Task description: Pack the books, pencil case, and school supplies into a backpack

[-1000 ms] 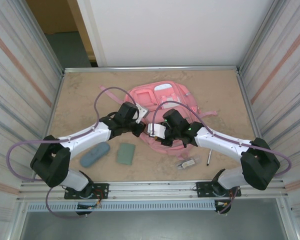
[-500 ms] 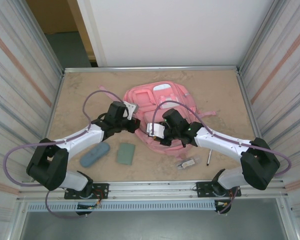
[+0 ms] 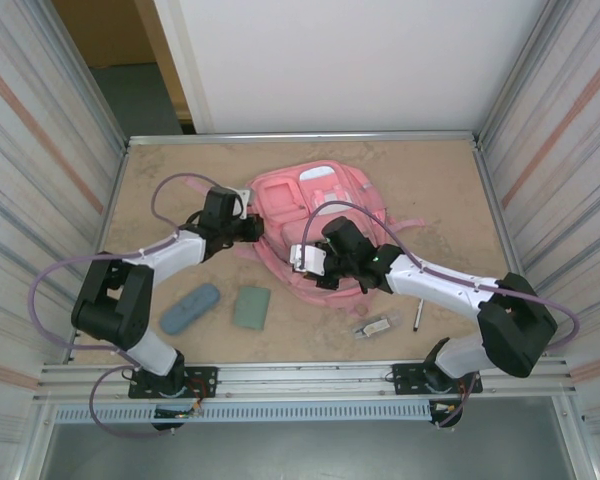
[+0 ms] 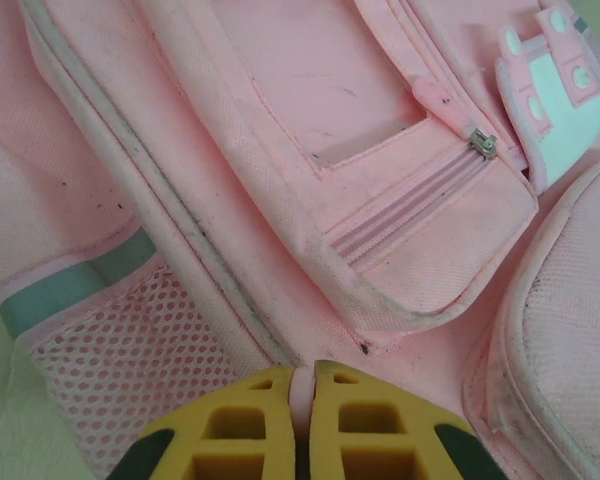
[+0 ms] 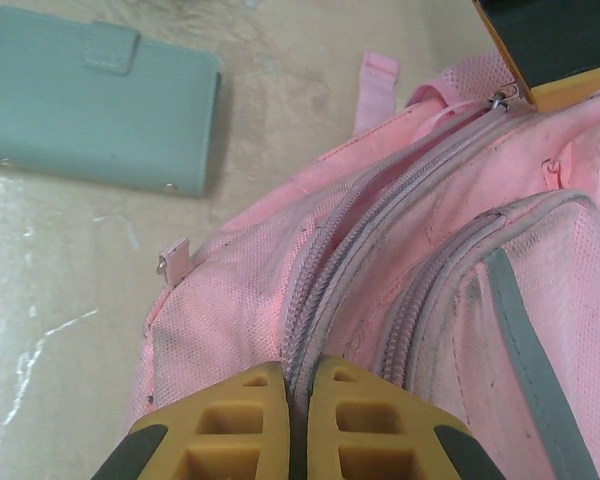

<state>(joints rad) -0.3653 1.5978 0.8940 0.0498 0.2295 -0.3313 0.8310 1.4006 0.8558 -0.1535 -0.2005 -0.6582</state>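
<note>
Sandy-brown table [image 3: 420, 180] between ribbed walls [image 3: 40, 150], with the pink backpack [image 3: 310, 200] lying flat in the middle.
Your left claw [image 4: 302, 375] is squeezed tight on a thin pink bit of the backpack's left side, by the mesh pocket [image 4: 110, 370]. Your right claw [image 5: 298, 378] is squeezed tight on the zipper [image 5: 380, 220] edge at the near side. The green book [image 5: 95, 100] lies on the table near that corner, beside the blue-grey pencil case [image 3: 189, 308].

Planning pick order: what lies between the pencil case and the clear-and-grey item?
The sage-green book, just right of the pencil case; otherwise bare table, seen in the top view.
</note>
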